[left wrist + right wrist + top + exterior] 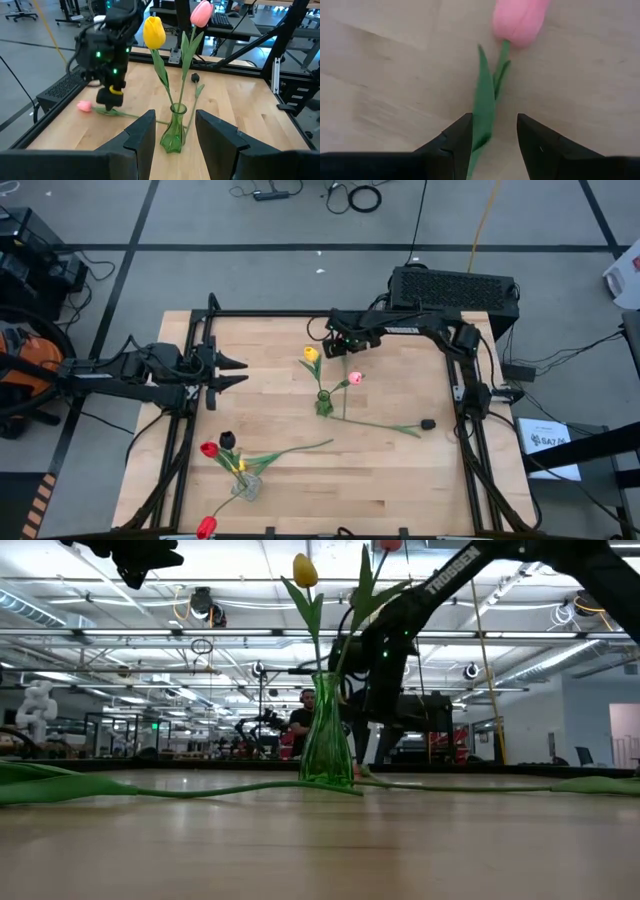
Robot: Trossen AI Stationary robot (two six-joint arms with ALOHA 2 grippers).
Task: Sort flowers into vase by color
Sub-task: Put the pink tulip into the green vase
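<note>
Between the right tool's (492, 145) parted fingers, a pink tulip's (519, 20) stem.

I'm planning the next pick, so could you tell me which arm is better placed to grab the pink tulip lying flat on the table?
Right. The right gripper is open directly over the pink tulip, its stem between the fingers. The left gripper waits farther off.
</note>
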